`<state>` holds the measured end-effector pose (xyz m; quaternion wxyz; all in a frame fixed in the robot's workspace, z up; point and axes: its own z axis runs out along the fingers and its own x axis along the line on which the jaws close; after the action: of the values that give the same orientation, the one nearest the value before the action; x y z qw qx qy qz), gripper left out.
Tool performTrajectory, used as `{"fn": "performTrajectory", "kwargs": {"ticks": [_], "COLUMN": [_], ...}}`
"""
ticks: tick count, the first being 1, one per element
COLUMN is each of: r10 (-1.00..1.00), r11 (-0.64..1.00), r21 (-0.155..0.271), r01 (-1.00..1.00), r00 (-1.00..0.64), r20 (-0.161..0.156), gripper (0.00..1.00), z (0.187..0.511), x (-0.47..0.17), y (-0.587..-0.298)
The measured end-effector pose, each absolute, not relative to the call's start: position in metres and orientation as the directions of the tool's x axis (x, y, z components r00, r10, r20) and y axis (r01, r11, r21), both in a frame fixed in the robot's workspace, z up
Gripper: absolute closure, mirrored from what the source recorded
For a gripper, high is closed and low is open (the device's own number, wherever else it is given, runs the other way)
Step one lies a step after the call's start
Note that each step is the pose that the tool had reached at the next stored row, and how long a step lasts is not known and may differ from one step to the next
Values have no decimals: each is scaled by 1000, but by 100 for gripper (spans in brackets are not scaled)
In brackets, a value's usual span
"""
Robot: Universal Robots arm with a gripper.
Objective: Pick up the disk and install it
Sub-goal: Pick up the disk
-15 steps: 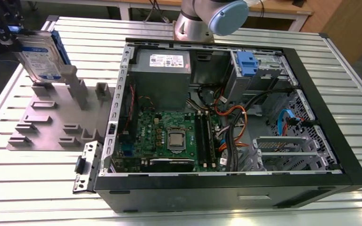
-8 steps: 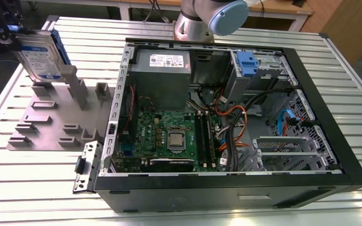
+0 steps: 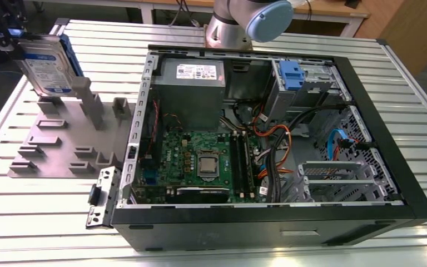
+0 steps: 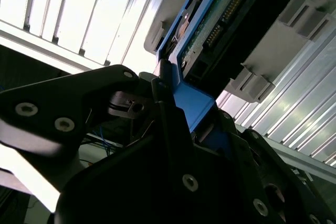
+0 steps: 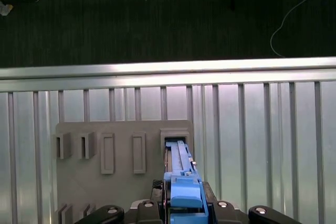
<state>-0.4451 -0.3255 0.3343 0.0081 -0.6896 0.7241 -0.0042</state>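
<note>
The open computer case (image 3: pixel 273 228) is the largest thing, lying on its side on the slatted metal surface (image 3: pixel 50 211), well away from the jaws. Inside it are a green circuit board (image 3: pixel 191 156) with a square silver chip (image 3: pixel 207 165), a grey metal box (image 3: pixel 191 105) with a white sticker, a bundle of orange and black cables (image 3: pixel 273 133), an empty metal cage (image 3: pixel 332 181), and a bare blue bracket (image 3: pixel 291 75) set in the bay at the far corner. The print on the sticker is too small to read.

Directly under the jaws lies a grey rack (image 3: pixel 58 144) of slots and posts, flat on the surface beside the case. In the first wrist view its row of rectangular slots (image 5: pixel 123 153) sits just below the jaws.

The arm (image 3: pixel 239 25) rises from beyond the case, a grey column with a blue cap.

The disk (image 3: pixel 46 64) stands on edge, hanging down from the jaws, its white-and-blue label facing out; the words on it cannot be made out. The jaws are clamped on the blue frame at its top end, one black jaw on each flat side. In both wrist views the disk (image 4: pixel 210 35) (image 5: pixel 178 163) runs straight away from the jaws toward the rack. Its lower end is at one slot's mouth, and whether it touches cannot be told.
</note>
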Motion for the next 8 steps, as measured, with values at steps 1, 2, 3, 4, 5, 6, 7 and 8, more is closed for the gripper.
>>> {"fn": "performTrajectory", "kwargs": {"ticks": [1,2,3,4,5,6,7,8], "r10": [-999,-999,-999,-999,-999,-999,-999,-999], "r11": [49,49,49,49,49,49,49,49], "r21": [-17,-17,-17,-17,-17,-17,-17,-17], "r01": [-999,-999,-999,-999,-999,-999,-999,-999], "r00": [-49,-49,-49,-49,-49,-49,-49,-49], "r20": [-6,-6,-6,-6,-6,-6,-6,-6], "gripper": [63,63,63,63,63,63,63,63], "z": [335,335,335,335,335,335,335,336], "x": [-445,-445,-445,-445,-445,-445,-445,-445], "y": [-326,-326,-326,-326,-326,-326,-326,-326]}}
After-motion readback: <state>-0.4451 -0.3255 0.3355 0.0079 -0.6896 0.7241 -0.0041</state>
